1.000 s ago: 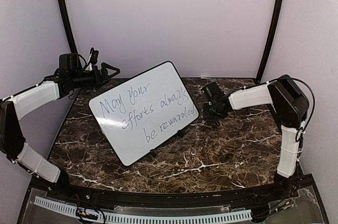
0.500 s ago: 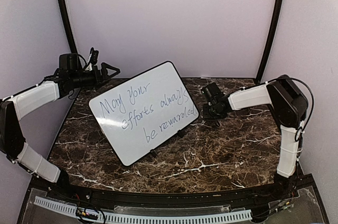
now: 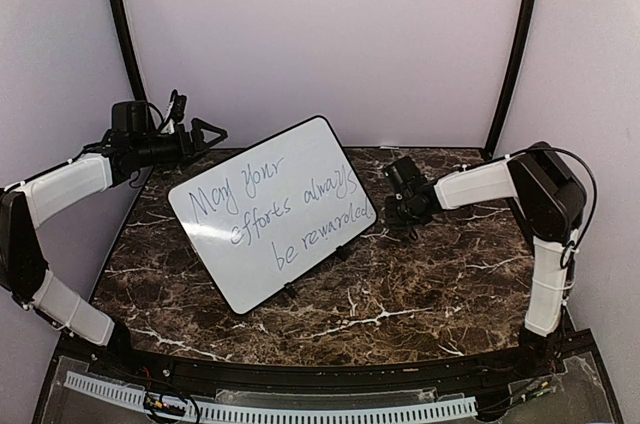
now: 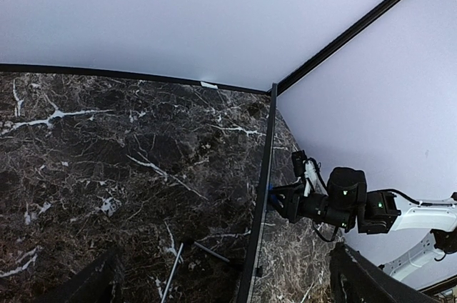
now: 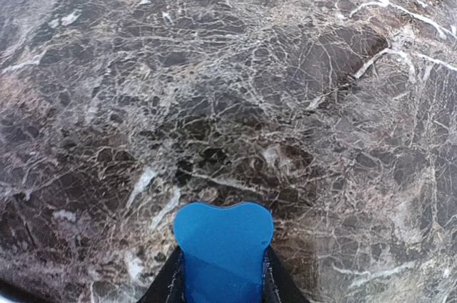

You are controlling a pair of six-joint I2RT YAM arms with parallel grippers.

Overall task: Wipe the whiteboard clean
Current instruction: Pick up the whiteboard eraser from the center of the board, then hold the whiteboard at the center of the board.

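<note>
Your left jaws stand wide above the surface's [image 3: 400, 294] far left corner. Your right jaws grip the blue eraser [image 5: 223, 246] toward the far edge. The whiteboard [image 3: 270, 214] leans between them, covered in handwriting.

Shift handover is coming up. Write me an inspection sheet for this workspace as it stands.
Surface: dark marble-patterned table top, dry, no marks seen.
Job's things: whiteboard propped at a tilt on its small feet, handwriting across it, not yet wiped.
Clutter: nothing seen.
Grippers: left pincer open and empty, behind the board's left corner; right pincer to the board's right, fingers against both sides of a blue eraser.
Cables: black cable looped at the left wrist, another over the right elbow.
Surroundings: pale lilac walls, black corner poles.
</note>
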